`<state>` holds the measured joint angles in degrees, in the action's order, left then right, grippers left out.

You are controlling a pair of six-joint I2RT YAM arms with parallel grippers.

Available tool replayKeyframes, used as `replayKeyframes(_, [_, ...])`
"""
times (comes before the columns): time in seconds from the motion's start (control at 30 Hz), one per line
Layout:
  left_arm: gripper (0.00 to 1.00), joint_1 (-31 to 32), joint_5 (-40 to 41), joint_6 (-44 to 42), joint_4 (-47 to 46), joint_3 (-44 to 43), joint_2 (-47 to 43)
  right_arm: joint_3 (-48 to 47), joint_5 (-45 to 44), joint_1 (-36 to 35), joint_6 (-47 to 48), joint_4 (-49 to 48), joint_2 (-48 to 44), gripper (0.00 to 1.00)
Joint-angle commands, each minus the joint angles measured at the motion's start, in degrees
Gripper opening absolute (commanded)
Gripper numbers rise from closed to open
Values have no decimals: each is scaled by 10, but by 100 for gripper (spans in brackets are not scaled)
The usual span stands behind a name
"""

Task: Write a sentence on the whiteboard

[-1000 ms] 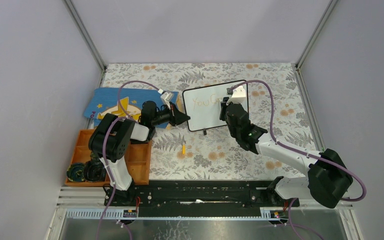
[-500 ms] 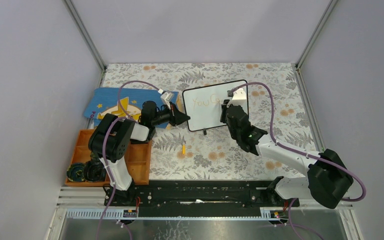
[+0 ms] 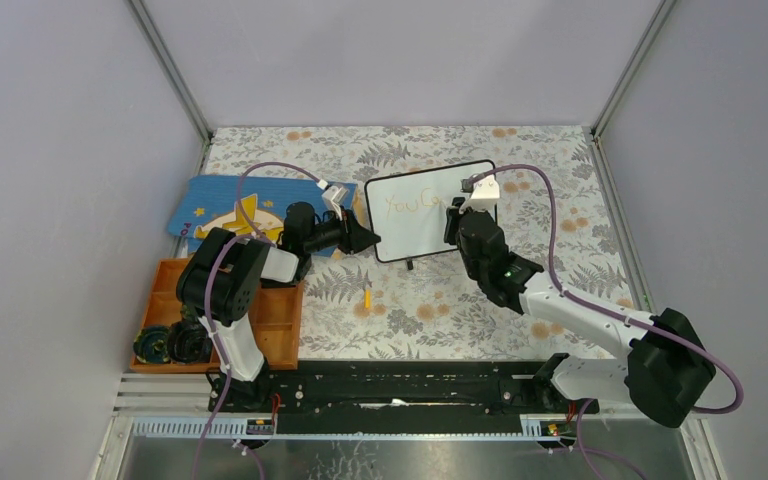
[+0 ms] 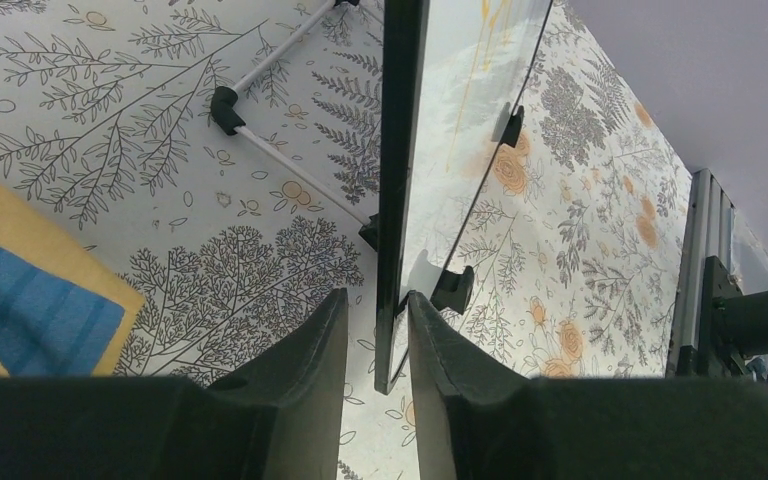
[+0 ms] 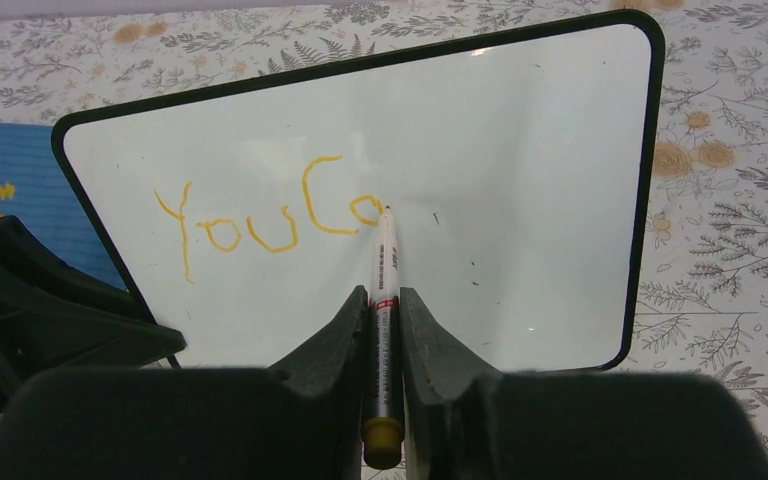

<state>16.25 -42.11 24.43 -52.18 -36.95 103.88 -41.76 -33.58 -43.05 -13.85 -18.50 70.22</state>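
Marker (image 5: 385, 250) tip rests on the whiteboard (image 5: 530, 190) where the unfinished sentence (image 5: 260, 228) ends, blank surface rightward; right gripper (image 5: 384, 305) clamps the marker, left gripper (image 4: 376, 305) straddles the board's edge, grip unclear.

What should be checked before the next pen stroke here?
1. Hold of right gripper on marker: ok.
2. Tip of marker touching whiteboard at the last letter: ok.
3. Clamp of left gripper, which straddles the whiteboard edge: cannot tell.
4. Whole sentence written: not ok, only "You C" and a started letter.
5. Bare board right of the writing: ok.
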Motion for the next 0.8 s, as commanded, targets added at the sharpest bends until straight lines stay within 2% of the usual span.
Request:
replayKeyframes(0.0, [35, 4, 12, -17, 4, 1, -16, -27, -17, 5, 8, -17, -5, 0])
replayKeyframes(0.77, [36, 5, 16, -22, 8, 1, -17, -32, -13, 19, 9, -39, 36, 0])
